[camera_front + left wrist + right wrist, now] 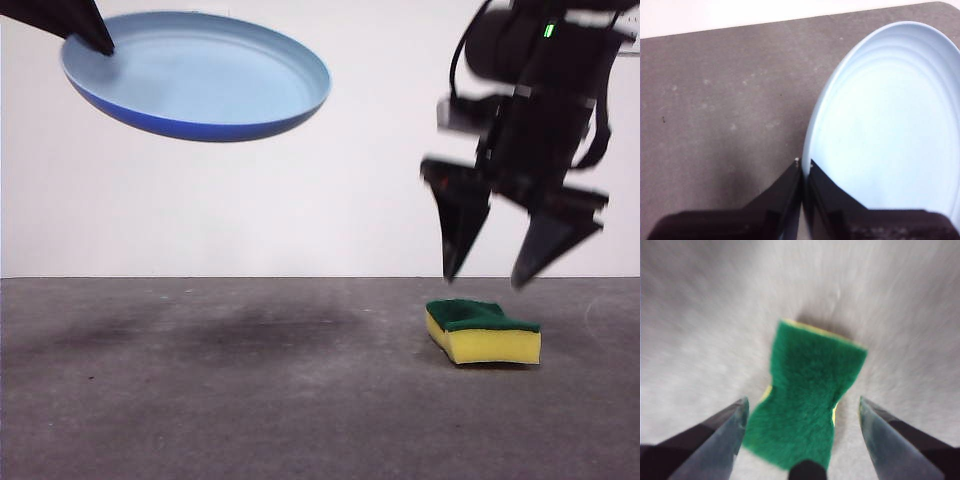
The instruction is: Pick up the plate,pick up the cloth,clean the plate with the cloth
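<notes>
The left gripper (100,42) pinches the rim of the plate (205,70), holding it tilted in the air well above the table (250,400) — while the right gripper (485,270) hovers with jaws spread just above the cloth (485,330), which lies green face up.

The sponge (807,400) lies flat on the grey worktop (700,315), green scouring face up, filling the lower middle of the frame. Thin slivers of yellow foam peek out along its far edge and at its pinched waist. The right pincer (802,412) hangs above it with its jaws spread wide, one dark jaw at the lower left, the other at the lower right, neither touching the sponge. The whole picture is smeared with blur.
</notes>
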Controlling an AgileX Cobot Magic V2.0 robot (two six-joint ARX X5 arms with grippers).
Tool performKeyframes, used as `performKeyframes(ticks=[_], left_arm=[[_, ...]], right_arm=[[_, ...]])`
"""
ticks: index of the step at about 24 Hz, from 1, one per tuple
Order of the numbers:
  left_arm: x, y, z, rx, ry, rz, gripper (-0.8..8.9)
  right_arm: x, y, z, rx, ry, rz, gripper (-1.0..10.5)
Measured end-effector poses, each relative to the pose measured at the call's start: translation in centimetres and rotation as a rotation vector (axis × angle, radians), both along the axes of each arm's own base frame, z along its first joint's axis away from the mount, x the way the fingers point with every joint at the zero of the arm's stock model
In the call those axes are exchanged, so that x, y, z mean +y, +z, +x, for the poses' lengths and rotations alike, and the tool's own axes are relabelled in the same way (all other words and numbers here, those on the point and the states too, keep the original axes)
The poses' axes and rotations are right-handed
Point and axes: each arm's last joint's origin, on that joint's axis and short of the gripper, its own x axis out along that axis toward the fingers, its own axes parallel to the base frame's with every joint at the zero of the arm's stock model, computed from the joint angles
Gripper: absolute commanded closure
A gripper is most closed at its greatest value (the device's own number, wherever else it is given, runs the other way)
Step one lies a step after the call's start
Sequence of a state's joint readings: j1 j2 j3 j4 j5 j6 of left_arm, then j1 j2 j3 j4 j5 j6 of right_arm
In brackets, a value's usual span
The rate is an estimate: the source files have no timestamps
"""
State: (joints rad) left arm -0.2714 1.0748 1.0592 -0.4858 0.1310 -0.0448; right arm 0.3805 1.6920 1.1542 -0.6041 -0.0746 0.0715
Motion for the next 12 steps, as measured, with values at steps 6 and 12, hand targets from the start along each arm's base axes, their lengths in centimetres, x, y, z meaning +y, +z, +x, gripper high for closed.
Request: performKeyframes(ticks=[6, 12], left_arm=[[0.1, -0.6, -0.5, 0.079, 0.002, 0.023, 8.2], [0.2, -0.6, -0.5, 0.078, 0.005, 0.025, 8.2]], right_arm=[[0.4, -3.3, 1.1, 0.08, -0.002, -0.027, 7.5], [0.9, -3.6, 1.1, 0.085, 0.013, -0.026, 9.6]])
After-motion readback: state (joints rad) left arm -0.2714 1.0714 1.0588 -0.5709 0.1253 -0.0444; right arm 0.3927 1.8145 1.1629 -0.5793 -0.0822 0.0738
